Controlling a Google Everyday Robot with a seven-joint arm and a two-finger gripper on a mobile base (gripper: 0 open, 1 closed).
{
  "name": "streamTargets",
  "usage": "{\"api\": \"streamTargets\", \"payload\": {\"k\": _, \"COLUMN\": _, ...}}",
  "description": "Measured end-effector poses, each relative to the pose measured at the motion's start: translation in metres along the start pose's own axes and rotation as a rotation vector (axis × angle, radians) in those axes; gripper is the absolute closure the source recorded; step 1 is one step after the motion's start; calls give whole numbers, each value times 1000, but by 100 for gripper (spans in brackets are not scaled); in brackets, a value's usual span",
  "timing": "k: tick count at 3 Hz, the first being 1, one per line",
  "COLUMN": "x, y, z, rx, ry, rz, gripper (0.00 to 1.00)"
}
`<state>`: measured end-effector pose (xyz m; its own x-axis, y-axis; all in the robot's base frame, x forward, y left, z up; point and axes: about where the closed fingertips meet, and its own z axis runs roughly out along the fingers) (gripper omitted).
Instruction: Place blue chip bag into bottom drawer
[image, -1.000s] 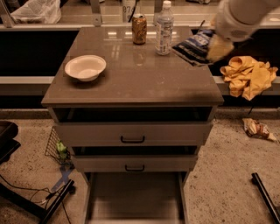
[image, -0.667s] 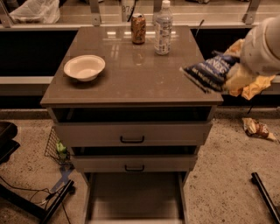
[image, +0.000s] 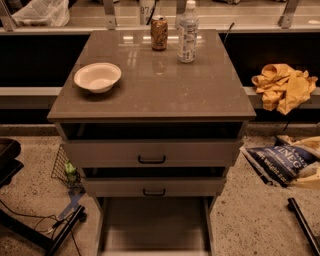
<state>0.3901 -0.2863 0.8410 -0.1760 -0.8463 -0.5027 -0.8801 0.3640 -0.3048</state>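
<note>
Judging by its crinkly foil, we expect the bag (image: 277, 162) to be light, soft and slippery, best pinched at a sealed edge. It is below the worktop's (image: 150, 95) right edge, against the gripper (image: 311, 176); whether that is clenched on it we cannot tell.

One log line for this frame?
bag: low, right of cabinet, outside drawer | gripper: right frame edge, at bag | bottom drawer: open
</note>
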Motion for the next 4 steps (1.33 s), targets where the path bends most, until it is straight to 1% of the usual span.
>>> {"api": "streamTargets", "payload": {"k": 1, "x": 0, "y": 1, "z": 15, "rx": -8, "ry": 10, "rz": -2, "gripper": 100}}
{"api": "streamTargets", "payload": {"k": 2, "x": 14, "y": 21, "z": 79, "rx": -33, "ry": 70, "rz": -3, "gripper": 100}}
{"api": "streamTargets", "payload": {"k": 3, "x": 44, "y": 57, "z": 148, "rx": -58, "ry": 28, "rz": 32, "gripper": 100}}
{"api": "streamTargets", "payload": {"k": 4, "x": 66, "y": 75, "z": 205, "rx": -72, "ry": -75, "rz": 33, "gripper": 100}}
